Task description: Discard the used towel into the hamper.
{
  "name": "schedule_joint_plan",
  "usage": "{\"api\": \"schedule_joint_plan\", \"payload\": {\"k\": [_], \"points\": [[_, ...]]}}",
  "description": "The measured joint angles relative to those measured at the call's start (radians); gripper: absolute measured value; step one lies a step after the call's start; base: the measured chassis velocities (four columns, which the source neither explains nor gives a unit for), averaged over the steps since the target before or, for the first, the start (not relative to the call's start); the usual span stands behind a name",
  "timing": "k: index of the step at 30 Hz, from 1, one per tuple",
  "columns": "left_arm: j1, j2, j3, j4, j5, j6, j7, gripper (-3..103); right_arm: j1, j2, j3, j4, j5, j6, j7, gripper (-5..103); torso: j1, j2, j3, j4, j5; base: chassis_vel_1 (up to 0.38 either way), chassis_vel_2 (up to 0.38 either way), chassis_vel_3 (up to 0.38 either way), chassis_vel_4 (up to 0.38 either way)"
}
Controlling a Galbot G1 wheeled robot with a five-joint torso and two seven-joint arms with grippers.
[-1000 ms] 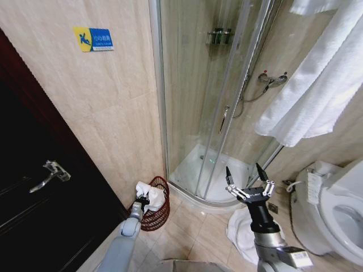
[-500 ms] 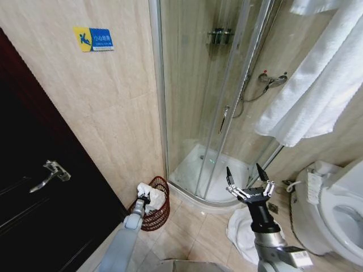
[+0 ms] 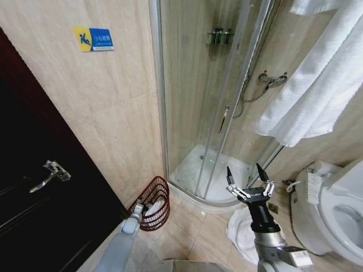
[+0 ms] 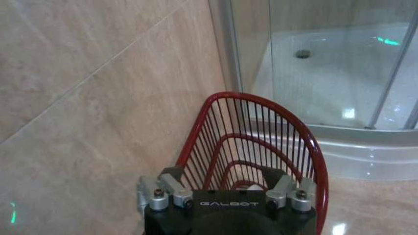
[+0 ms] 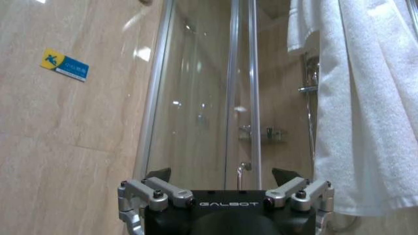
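Low at lower left, my left gripper (image 3: 140, 209) hangs opened over the hamper (image 3: 153, 203) where the towel (image 3: 154, 207) lies dropped, while my right gripper (image 3: 248, 178) waits spread wide, empty, lower right.

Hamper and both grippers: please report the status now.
Left gripper low at the hamper rim. White towel lies inside hamper. Right gripper open, raised, idle by the shower. Nothing in the way.
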State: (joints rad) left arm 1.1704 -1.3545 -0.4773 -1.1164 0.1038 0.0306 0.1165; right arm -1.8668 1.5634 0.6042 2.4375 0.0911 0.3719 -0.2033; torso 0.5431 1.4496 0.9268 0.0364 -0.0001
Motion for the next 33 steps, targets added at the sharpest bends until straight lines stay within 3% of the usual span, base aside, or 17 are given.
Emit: {"api": "schedule_joint_plan", "payload": {"k": [6,10,14,17,24,33], "points": [[0.109,0.024,-0.04,-0.198,-0.06,0.09,0.037,98,0.005,-0.003,-0.008,0.022,0.003,-0.019,0.007,100,0.0,0.0,0.0,0.0001,0.0,0.0,0.0,0.0,0.0],[0.219,0.044,-0.108,-0.415,-0.06,0.206,0.081,100,0.012,-0.003,-0.02,0.04,0.004,-0.039,0.016,100,0.0,0.0,0.0,0.0,0.0006,0.0,0.0,0.0,0.0],[0.28,0.042,-0.141,-0.505,-0.076,0.22,0.097,100,0.009,-0.004,-0.022,0.052,0.006,-0.045,0.026,100,0.0,0.0,0.0,0.0002,0.0002,0.0,0.0,0.0,0.0],[0.344,0.027,-0.164,-0.602,-0.143,0.213,0.099,100,0.003,-0.007,-0.022,0.061,0.012,-0.055,0.039,100,0.0,0.0,0.0,0.0,0.0,0.0,0.0,0.0,0.0],[0.498,-0.069,-0.189,-0.888,-0.191,0.19,0.088,100,-0.007,-0.014,0.01,0.062,0.062,-0.098,0.087,100,0.0,0.0,0.0,0.0,0.0003,0.0,0.0,0.0,0.0],[0.55,-0.17,-0.172,-1.051,-0.266,0.173,0.072,100,-0.007,-0.013,0.014,0.064,0.05,-0.118,0.13,100,0.0,0.0,0.0,0.0,0.0002,0.0,0.0,0.0,0.0]]}}
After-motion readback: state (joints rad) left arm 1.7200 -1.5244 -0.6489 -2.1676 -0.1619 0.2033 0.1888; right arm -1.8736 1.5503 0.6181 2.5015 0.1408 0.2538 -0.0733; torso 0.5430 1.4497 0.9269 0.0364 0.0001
